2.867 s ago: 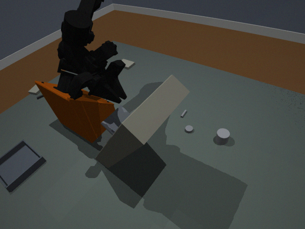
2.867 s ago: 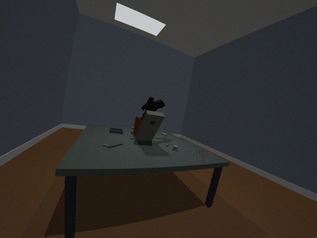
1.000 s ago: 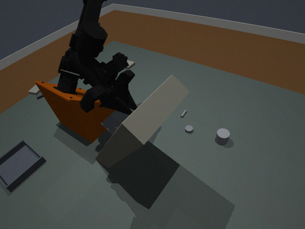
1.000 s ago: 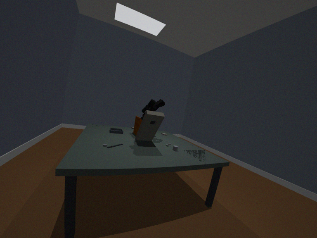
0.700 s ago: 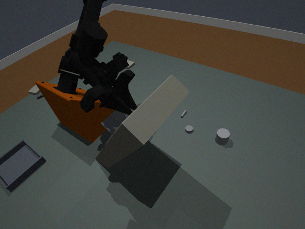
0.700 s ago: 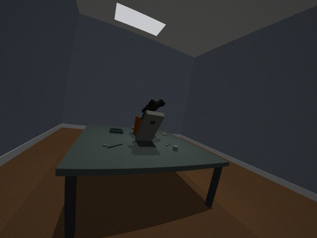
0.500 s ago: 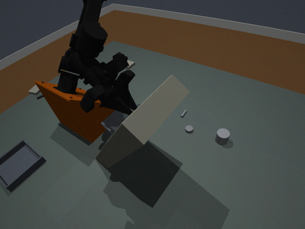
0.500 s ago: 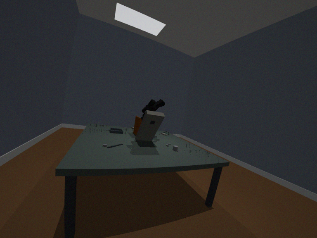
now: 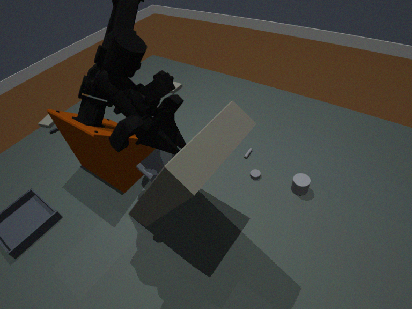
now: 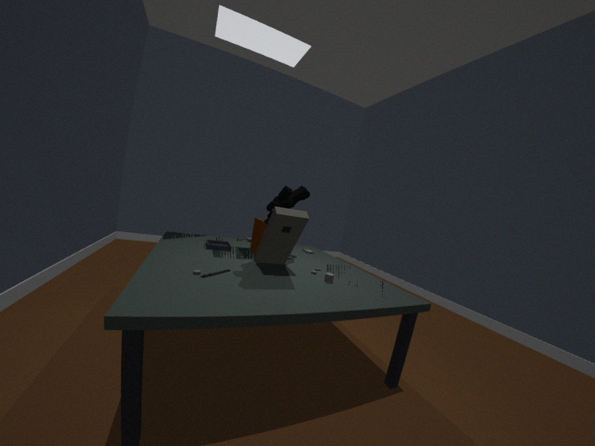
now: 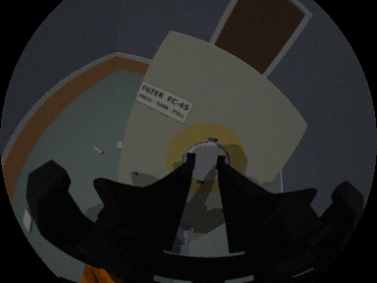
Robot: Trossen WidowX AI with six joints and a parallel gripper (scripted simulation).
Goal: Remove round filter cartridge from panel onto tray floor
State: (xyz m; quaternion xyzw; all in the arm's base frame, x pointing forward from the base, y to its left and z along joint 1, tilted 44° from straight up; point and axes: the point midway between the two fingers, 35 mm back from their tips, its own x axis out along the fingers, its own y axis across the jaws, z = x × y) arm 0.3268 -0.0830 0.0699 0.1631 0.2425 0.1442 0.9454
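The beige service panel (image 9: 211,146) (image 10: 282,245) (image 11: 221,88) stands tilted on the table. In the wrist view the round grey cartridge (image 11: 206,167) sits in the panel's face inside a yellow ring (image 11: 175,156). My gripper (image 11: 205,164) (image 9: 181,149) is partly open with nothing gripped. Its fingertips are over the left and right parts of the cartridge face; the slots are not clearly visible, and I cannot tell whether the tips touch it. The panel hides the cartridge in the top and exterior views. The dark-walled tray (image 9: 39,234) (image 10: 218,247) holds nothing visible.
An orange block (image 9: 103,159) stands by the arm's base, between tray and panel. Beyond the panel are a grey cylinder (image 9: 300,184) (image 10: 328,277), a small disc (image 9: 255,173) and a short pin (image 9: 248,153). A dark pen-like rod (image 10: 215,273) lies in front of the panel.
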